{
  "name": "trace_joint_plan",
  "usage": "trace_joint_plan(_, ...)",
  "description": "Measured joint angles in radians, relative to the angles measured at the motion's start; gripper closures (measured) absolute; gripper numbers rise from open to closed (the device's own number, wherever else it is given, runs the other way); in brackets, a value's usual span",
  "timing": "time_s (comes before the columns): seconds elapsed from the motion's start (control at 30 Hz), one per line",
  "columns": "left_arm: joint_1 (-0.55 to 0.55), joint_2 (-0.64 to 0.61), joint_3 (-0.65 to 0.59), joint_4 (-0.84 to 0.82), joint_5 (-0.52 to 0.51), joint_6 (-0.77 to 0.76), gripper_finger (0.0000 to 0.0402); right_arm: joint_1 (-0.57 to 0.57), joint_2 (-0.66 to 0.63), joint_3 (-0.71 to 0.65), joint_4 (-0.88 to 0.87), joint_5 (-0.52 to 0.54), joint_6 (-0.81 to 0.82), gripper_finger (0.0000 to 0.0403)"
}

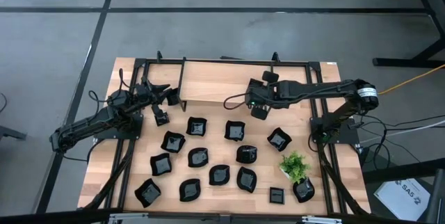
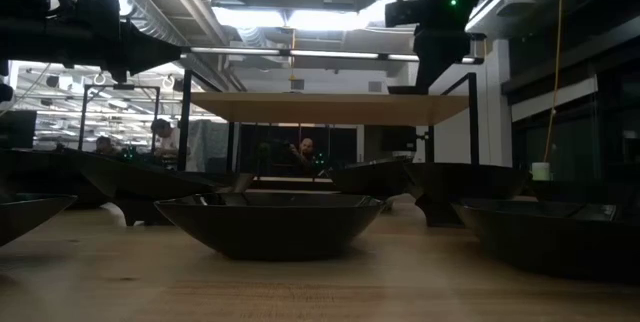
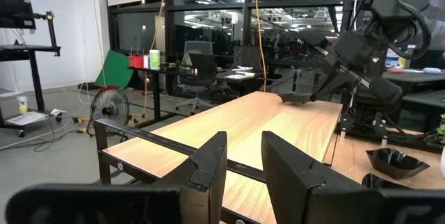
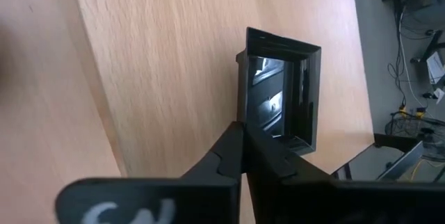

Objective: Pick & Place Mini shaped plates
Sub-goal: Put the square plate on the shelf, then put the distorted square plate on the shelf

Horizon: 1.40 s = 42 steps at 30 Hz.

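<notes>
- Table (image 1: 208,189): light wooden top with a black metal frame around its edges.
- Raised shelf (image 1: 229,85): a light wooden board on black uprights along the far side of the table.
- Black dishes (image 1: 198,157): small and glossy, spread over the near half of the table in loose rows; shapes vary, some square, some rounded, some wavy-edged. All sit upright and apart from one another.
- Square dish (image 1: 277,195): the smallest one, near the front edge on the right side.
- Potted plant (image 1: 294,165): green and leafy, on the right side of the table, just beside a dark dish (image 1: 303,190) at the front right corner.
</notes>
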Motion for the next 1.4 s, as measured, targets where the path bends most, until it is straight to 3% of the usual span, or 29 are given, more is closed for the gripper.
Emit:
trace_joint_plan(0.3,0.0,0.0,0.0,0.0,0.0,0.0,0.0315,0.0,0.0,0.0,0.0,-0.021,-0.009,0.0366)
trace_joint_plan(0.53,0.0,0.0,0.0,0.0,0.0,0.0,0.0315,0.0,0.0,0.0,0.0,-0.035,-0.11,0.0352)
trace_joint_plan(0.83,0.0,0.0,0.0,0.0,0.0,0.0,0.0315,0.026,0.0,0.052,-0.038,-0.035,-0.079,0.0366)
trace_joint_plan(1.13,0.0,0.0,0.0,0.0,0.0,0.0,0.0315,0.1,-0.002,0.183,-0.137,-0.197,0.174,0.0383)
trace_joint_plan(1.4,0.0,0.0,0.0,0.0,0.0,0.0,0.0315,0.201,-0.002,0.192,-0.224,-0.291,0.466,0.0337)
